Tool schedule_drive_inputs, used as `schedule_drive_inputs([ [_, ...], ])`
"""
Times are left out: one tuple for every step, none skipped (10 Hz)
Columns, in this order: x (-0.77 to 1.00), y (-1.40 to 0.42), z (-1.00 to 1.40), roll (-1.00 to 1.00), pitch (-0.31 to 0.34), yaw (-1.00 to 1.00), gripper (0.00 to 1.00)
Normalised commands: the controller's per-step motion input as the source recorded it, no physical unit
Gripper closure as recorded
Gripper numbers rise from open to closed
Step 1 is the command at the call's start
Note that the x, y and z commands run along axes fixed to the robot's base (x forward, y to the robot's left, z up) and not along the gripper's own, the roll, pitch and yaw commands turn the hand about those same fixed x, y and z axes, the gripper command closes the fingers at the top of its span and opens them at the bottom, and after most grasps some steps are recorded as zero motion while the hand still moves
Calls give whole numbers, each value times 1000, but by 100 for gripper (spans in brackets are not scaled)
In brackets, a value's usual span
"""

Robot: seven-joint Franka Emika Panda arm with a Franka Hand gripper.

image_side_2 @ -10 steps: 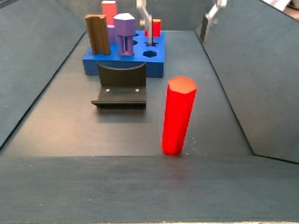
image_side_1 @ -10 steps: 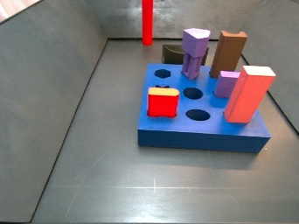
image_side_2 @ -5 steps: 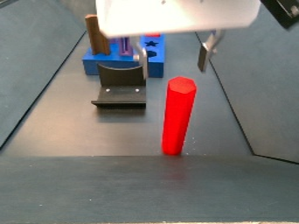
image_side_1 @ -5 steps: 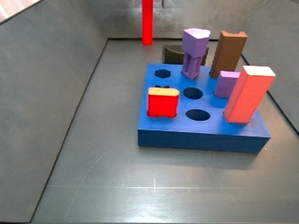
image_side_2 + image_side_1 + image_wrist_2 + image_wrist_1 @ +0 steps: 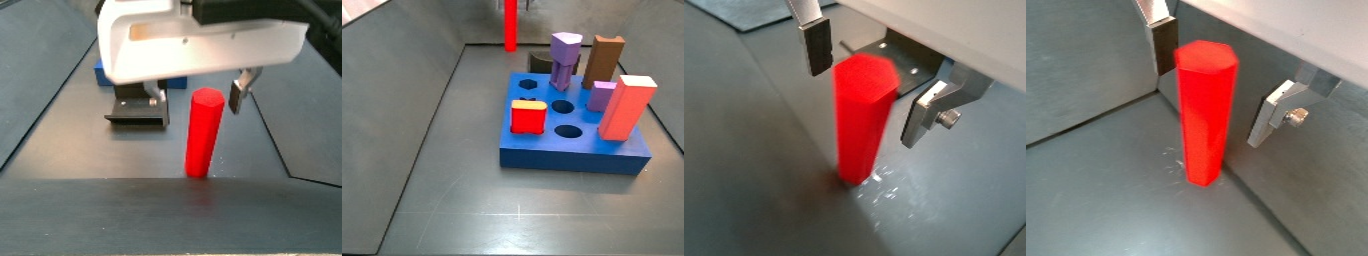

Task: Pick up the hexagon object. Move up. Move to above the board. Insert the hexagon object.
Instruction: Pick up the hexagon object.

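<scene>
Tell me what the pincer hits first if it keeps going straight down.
Probably the hexagon object's top, with the palm: the open pincer straddles the top of the hexagon object, one finger on each side. Clearance is hard to judge.

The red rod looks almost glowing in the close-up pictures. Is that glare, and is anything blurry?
In both wrist views the hexagon object is so bright its side faces nearly merge, with small glints on the floor at its foot; the open gripper straddles it, fingers fairly sharp. In a side view the gripper's white body looms large and pale.
</scene>
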Motion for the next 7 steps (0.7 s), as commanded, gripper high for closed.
schedule_drive_inputs([
  [0, 0, 0, 0, 0, -20, 0],
  [0, 0, 0, 0, 0, 0, 0],
  [0, 0, 0, 0, 0, 0, 100],
  [0, 0, 0, 0, 0, 0, 100],
  [0, 0, 0, 0, 0, 0, 100],
  [0, 0, 0, 0, 0, 0, 100],
  [0, 0, 0, 0, 0, 0, 100],
])
